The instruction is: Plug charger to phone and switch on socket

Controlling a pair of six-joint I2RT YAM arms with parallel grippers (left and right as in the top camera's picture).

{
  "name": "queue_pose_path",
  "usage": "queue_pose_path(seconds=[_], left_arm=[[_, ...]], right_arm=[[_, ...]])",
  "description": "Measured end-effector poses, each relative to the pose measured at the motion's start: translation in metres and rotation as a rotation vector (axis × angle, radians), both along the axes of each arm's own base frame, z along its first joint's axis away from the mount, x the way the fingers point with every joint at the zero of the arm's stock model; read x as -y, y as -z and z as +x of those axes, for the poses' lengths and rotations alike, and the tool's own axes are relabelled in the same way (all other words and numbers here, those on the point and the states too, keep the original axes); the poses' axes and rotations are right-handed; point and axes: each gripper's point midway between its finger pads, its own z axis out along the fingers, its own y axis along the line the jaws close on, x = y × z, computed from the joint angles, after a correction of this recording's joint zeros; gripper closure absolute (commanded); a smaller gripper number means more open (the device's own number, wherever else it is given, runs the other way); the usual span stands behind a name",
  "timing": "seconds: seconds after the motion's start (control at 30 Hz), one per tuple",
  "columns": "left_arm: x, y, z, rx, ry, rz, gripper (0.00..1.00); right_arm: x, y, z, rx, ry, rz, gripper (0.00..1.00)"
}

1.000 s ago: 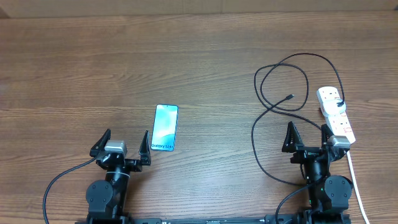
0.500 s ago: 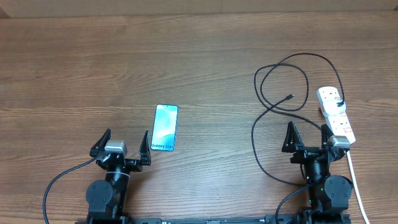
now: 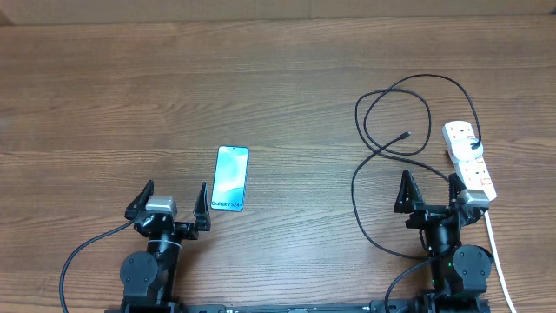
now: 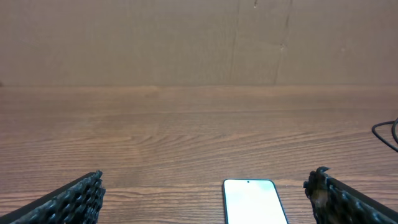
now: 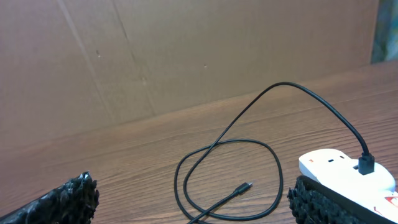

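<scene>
The phone lies flat at centre-left, screen lit, "Galaxy S24+" end towards me; its far end shows in the left wrist view. The charger is a thin black looped cable on the right, plugged into the white socket; its connector tip lies loose on the table, also in the right wrist view. The socket is at the right edge there. My left gripper is open and empty, just left of the phone's near end. My right gripper is open and empty, near side of the cable loops.
The socket's white cord runs towards me past the right arm base. A brown cardboard wall stands along the table's far edge. Black arm cables trail at the near edge by both bases.
</scene>
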Motion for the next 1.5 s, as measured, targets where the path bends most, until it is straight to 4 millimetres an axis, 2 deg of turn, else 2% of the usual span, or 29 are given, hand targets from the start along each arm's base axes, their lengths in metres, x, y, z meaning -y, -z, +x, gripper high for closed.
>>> queue_pose_path(seconds=[1.5], left_arm=[[0.0035, -0.0025, -0.0001, 0.011, 0.021, -0.002, 0.00]], right_arm=[[0.0000, 0.0000, 0.0000, 0.000, 0.000, 0.001, 0.00]])
